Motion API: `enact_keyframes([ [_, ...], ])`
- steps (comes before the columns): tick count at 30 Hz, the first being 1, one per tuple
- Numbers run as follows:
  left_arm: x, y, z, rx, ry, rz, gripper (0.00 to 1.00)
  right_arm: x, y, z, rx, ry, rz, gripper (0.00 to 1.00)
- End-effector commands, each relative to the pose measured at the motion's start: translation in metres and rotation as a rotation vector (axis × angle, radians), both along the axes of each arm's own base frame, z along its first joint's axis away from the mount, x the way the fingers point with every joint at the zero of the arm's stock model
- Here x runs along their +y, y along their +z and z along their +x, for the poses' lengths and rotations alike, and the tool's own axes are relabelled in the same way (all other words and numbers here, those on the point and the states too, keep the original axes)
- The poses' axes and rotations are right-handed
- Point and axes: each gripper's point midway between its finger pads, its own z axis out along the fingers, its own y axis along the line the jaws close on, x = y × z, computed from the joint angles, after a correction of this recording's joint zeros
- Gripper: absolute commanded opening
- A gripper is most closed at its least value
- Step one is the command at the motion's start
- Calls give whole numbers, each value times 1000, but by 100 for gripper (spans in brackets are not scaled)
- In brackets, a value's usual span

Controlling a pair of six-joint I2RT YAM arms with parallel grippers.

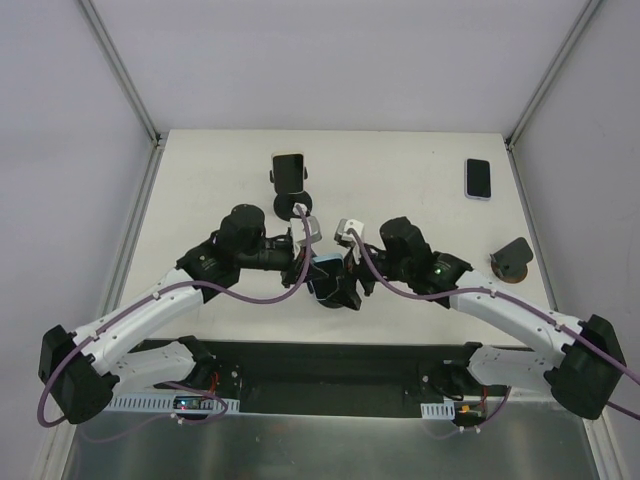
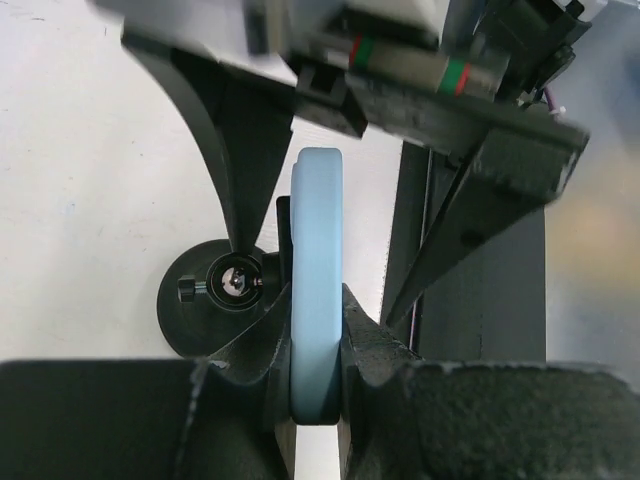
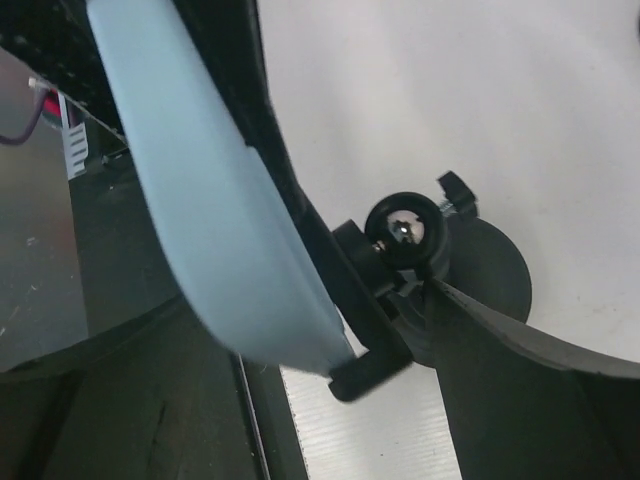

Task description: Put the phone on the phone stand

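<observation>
Overhead view looking down, wrist views close-up — both share the phone (image 2: 316,300)

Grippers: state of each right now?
Left gripper: closed on the blue phone.
Right gripper: fingers straddle the phone and stand; it is not gripping yet.

The pale surface (image 1: 400,165) carries a black loaded stand (image 1: 289,180) at the back. Right of it lies a flat phone (image 1: 478,178); farther right and nearer, an empty stand (image 1: 513,260); nearer, another stand's round base (image 2: 195,305).
</observation>
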Motion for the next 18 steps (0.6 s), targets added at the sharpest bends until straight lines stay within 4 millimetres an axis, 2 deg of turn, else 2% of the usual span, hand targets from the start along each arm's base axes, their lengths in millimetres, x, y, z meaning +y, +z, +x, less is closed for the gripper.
enact_keyframes([
  [1,-11,35,-6,-59,-164,-89,0,24,27,-2,-50,163,104,83],
  [3,-13,36,-3,-79,-174,-90,0,25,20,1,-19,181,99,75],
  [5,-15,35,2,-87,-178,-85,0,24,17,4,-9,171,102,59],
  [6,-16,33,3,-92,-181,-80,0,24,19,7,-13,163,117,49],
  [7,-17,29,6,-91,-179,-72,0,25,19,9,-16,158,132,29],
  [10,-18,21,22,-135,-114,-61,0,27,21,13,46,111,156,1],
  [11,-18,17,27,-152,-79,-57,0,27,14,16,87,72,156,0],
  [12,-16,14,40,-178,-3,-49,0,31,20,26,185,-35,208,0],
  [13,-13,5,43,-182,28,-44,0,31,19,36,245,-128,233,0],
  [14,-15,9,48,-208,45,-69,0,26,3,35,319,-199,231,0],
  [15,-15,7,49,-199,57,-70,0,33,16,43,311,-255,328,0],
  [16,-15,5,52,-196,70,-66,0,34,18,42,395,-311,379,0],
  [18,-17,4,53,-193,70,-68,0,39,16,41,442,-343,425,0],
])
